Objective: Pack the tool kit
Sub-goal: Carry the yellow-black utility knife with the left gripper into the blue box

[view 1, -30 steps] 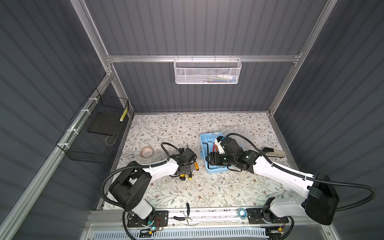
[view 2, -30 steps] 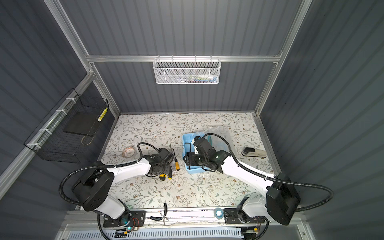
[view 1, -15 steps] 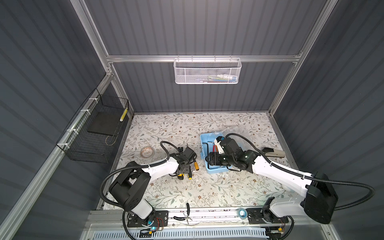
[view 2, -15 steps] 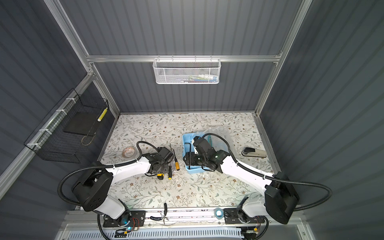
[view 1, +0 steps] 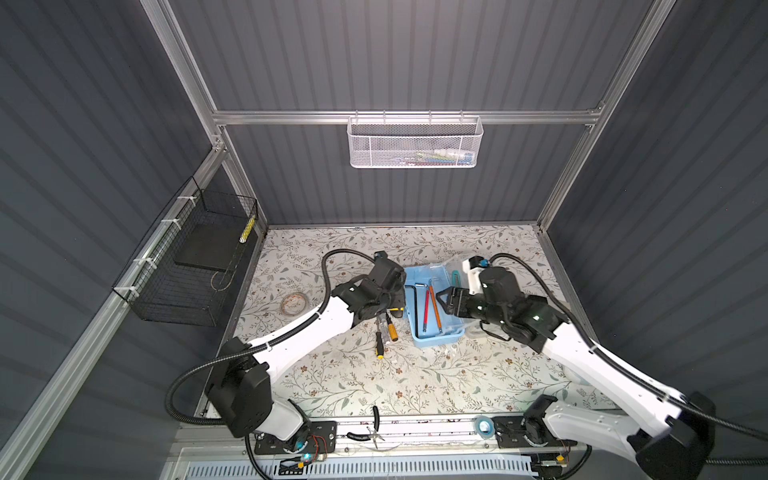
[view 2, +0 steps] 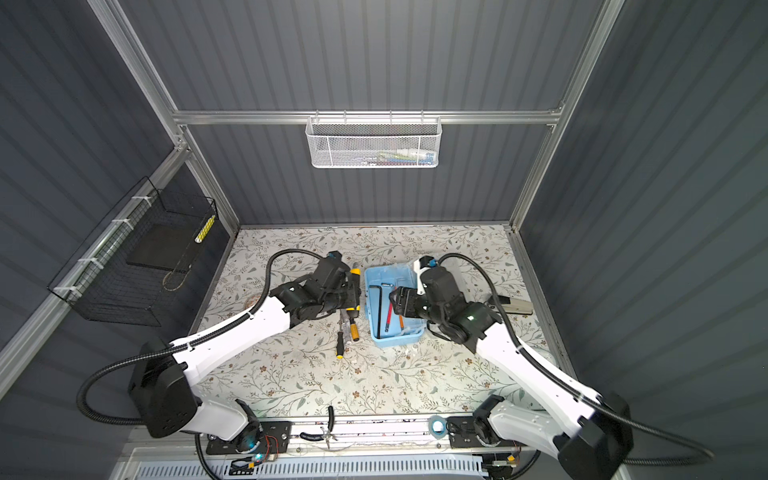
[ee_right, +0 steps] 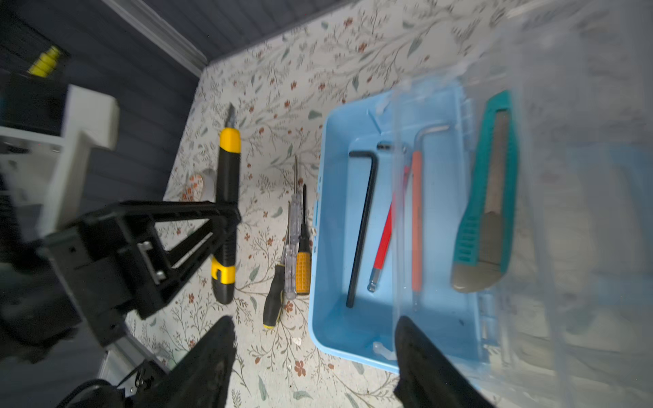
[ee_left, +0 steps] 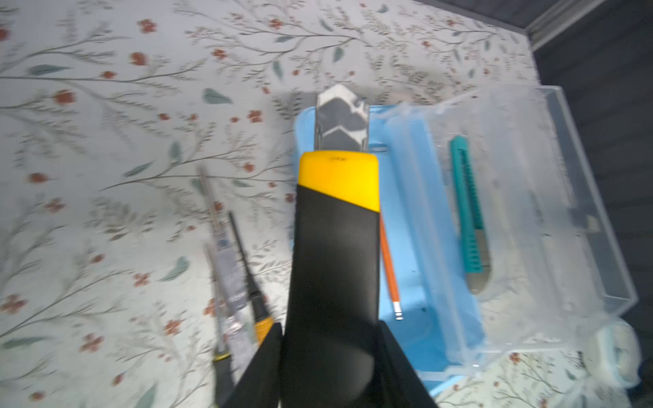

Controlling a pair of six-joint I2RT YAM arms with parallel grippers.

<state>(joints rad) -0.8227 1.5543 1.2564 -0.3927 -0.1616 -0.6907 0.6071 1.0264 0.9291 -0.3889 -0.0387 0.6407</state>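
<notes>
The light-blue case (view 1: pixel 432 334) (view 2: pixel 395 338) lies open on the table, its clear lid (ee_left: pixel 512 212) folded out to the right. Inside lie a black hex key (ee_right: pixel 364 226) and red and orange tools (ee_right: pixel 417 219); a teal utility knife (ee_right: pixel 489 197) shows through the lid. My left gripper (view 1: pixel 392 301) (view 2: pixel 353 293) is shut on the yellow-black utility knife (ee_left: pixel 335 247) (ee_right: pixel 226 183), just left of the case. Several screwdrivers (view 1: pixel 382 332) (ee_right: pixel 295 247) lie on the table beside it. My right gripper (view 1: pixel 446 301) (ee_right: pixel 314 356) hangs open over the case.
A tape roll (view 1: pixel 293 302) lies left of the arms and a stapler (view 2: pixel 513 305) at the right. Pliers (view 1: pixel 376 428) rest on the front rail. A black wire basket (view 1: pixel 187 266) hangs on the left wall, a white mesh basket (view 1: pixel 415 143) on the back wall.
My left gripper closed a little on the knife and carried it farther back and toward the case. The right gripper shifted slightly right and back, still open.
</notes>
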